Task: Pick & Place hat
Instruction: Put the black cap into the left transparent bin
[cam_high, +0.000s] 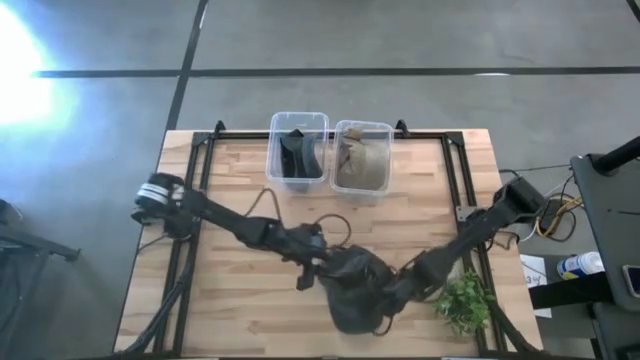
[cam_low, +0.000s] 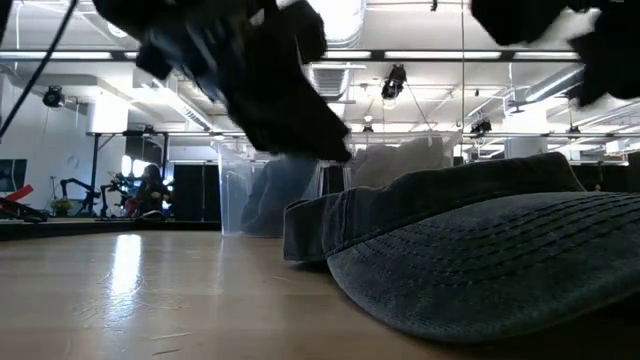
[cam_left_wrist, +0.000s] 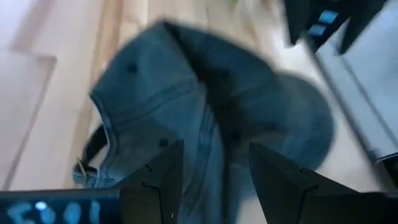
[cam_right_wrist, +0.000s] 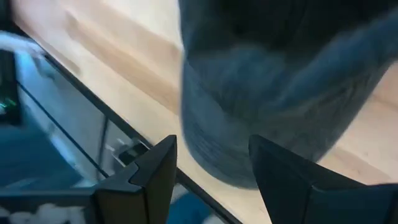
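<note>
A dark blue-grey cap (cam_high: 355, 290) lies on the wooden table near its near edge, its brim (cam_low: 480, 270) flat on the wood. My left gripper (cam_high: 318, 265) hovers open just left of and above the cap's crown (cam_left_wrist: 205, 112). In the low view it (cam_low: 300, 110) stands clear above the cap's edge. My right gripper (cam_high: 395, 295) is open at the cap's right side, with the brim (cam_right_wrist: 273, 106) ahead of its fingers. In the low view it (cam_low: 590, 40) is raised off the cap.
Two clear plastic bins stand at the table's far side: the left one (cam_high: 298, 150) holds a dark item, the right one (cam_high: 362, 158) a tan one. A green leafy plant (cam_high: 465, 303) lies by the right near corner. A black frame (cam_high: 455, 190) rims the table.
</note>
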